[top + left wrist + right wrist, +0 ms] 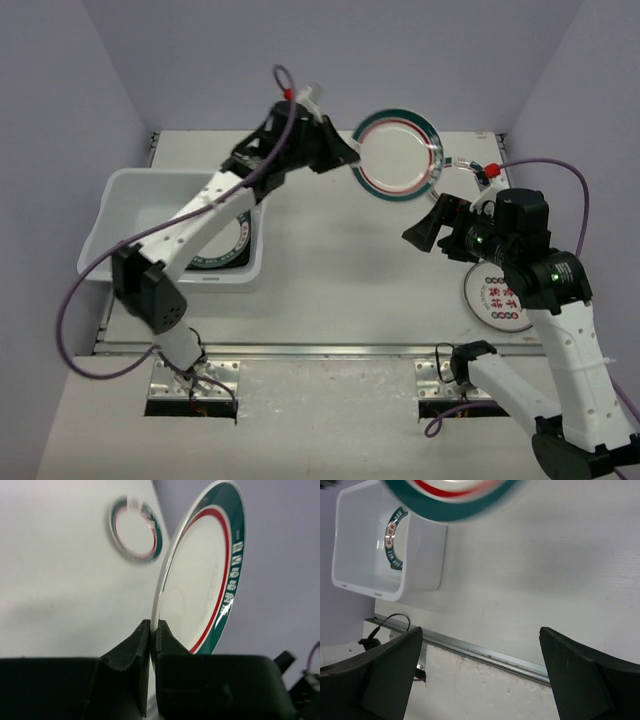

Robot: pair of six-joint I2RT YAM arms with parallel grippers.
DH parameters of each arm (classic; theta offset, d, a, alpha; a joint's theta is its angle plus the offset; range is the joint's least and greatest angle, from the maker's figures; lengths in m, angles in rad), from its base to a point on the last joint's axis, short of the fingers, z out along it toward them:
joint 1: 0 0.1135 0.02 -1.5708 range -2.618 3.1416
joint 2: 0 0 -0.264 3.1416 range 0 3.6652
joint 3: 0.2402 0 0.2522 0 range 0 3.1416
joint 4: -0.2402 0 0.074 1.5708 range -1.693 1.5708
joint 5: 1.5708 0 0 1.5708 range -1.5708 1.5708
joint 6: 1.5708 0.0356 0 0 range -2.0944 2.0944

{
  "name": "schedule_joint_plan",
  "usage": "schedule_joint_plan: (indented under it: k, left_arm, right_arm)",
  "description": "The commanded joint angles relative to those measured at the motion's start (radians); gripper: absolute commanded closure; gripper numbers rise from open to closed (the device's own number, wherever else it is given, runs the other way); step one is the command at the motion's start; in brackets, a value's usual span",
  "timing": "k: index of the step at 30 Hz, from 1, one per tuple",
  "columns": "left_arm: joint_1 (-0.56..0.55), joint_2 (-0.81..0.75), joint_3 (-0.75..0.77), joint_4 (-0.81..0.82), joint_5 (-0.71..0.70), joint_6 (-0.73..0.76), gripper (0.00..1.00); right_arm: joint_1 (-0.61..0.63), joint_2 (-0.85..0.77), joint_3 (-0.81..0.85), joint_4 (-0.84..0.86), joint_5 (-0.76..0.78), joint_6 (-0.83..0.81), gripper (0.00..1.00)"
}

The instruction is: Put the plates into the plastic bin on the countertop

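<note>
My left gripper (350, 160) (154, 625) is shut on the rim of a round white plate with a teal-red rim band (398, 155) (202, 575) and holds it tilted above the back of the countertop (340, 270). Its edge also shows in the right wrist view (452, 492). A second teal-rimmed plate (136, 528) lies on the table beneath it, with only its rim showing in the top view (462, 165). My right gripper (425, 232) (480, 630) is open and empty. A white plate with red characters (497, 297) lies under the right arm. The white plastic bin (120, 180) (425, 555) holds a dark-rimmed plate (235, 248) (395, 540).
A metal rail (320, 350) (480, 652) runs along the table's near edge. Lilac walls close in the left, back and right. The left arm stretches over the bin's right side. Purple cables loop off both arms.
</note>
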Motion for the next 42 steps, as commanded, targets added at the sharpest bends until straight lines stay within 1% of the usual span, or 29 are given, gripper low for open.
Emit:
schedule_joint_plan:
  k: [1,3,5,7,9,11,13,15,17,20,23,25,26,28,30,32,35,37,40,42]
  left_arm:
    - [0.29,-0.327,-0.219,-0.265,-0.267,-0.065,1.0]
    - [0.446,-0.474,-0.339,-0.321,-0.311,-0.102,1.0]
    - [0.603,-0.587,-0.43,-0.349,-0.31,-0.113,1.0]
    - [0.767,-0.634,-0.481,-0.362,-0.267,-0.085,1.0]
    - [0.85,-0.643,-0.524,-0.369,-0.194,-0.042,1.0]
    - [0.905,-0.635,-0.558,-0.384,-0.161,-0.032,1.0]
    - [0.932,-0.637,-0.606,-0.35,-0.12,-0.025,1.0]
    - [0.935,-0.64,-0.676,-0.286,-0.087,-0.029,1.0]
    - [0.935,-0.618,-0.707,-0.247,-0.047,-0.034,1.0]
    - [0.933,-0.575,-0.735,-0.238,-0.024,-0.041,1.0]
    - [0.935,-0.575,-0.766,-0.218,-0.019,-0.05,1.0]
    - [0.933,-0.566,-0.789,-0.204,0.0,-0.051,0.93]
    - [0.933,-0.558,-0.793,-0.208,0.006,-0.046,0.83]
    - [0.933,-0.546,-0.788,-0.227,-0.001,-0.041,0.57]
    - [0.933,-0.544,-0.787,-0.245,-0.004,-0.032,0.24]
    - [0.932,-0.546,-0.785,-0.252,0.011,-0.016,0.0]
    - [0.92,-0.52,-0.749,-0.325,0.018,0.023,0.0]
    - [0.909,-0.51,-0.738,-0.377,-0.035,0.052,0.0]
    - [0.907,-0.506,-0.761,-0.433,-0.065,0.074,0.0]
    - [0.908,-0.5,-0.789,-0.437,-0.05,0.091,0.0]
  right_arm:
    - [-0.002,0.056,-0.027,0.142,-0.012,0.03,0.01]
    - [-0.002,0.092,-0.044,0.169,0.013,0.048,0.01]
    - [-0.002,0.128,-0.056,0.188,0.048,0.049,0.01]
    - [-0.002,0.158,-0.056,0.197,0.074,0.041,0.01]
    - [-0.003,0.195,-0.05,0.213,0.076,0.032,0.01]
    - [-0.003,0.214,-0.045,0.23,0.068,0.029,0.01]
    - [-0.003,0.23,-0.045,0.246,0.057,0.028,0.01]
    - [-0.003,0.24,-0.059,0.268,0.053,0.022,0.01]
    - [-0.005,0.247,-0.074,0.281,0.058,0.011,0.01]
    - [-0.007,0.275,-0.088,0.283,0.071,-0.008,0.01]
    - [-0.012,0.295,-0.094,0.283,0.073,-0.013,0.01]
    - [-0.018,0.302,-0.092,0.283,0.069,-0.016,0.01]
    - [-0.019,0.305,-0.09,0.284,0.067,-0.019,0.01]
    - [-0.021,0.312,-0.084,0.284,0.068,-0.024,0.01]
    - [-0.025,0.315,-0.078,0.283,0.07,-0.027,0.01]
    - [-0.026,0.322,-0.071,0.284,0.073,-0.033,0.01]
    - [-0.029,0.344,-0.062,0.283,0.114,-0.031,0.01]
    - [-0.034,0.382,-0.062,0.277,0.155,-0.016,0.01]
    - [-0.045,0.466,-0.013,0.232,0.173,0.002,0.01]
    - [-0.049,0.519,0.04,0.191,0.174,0.012,0.01]
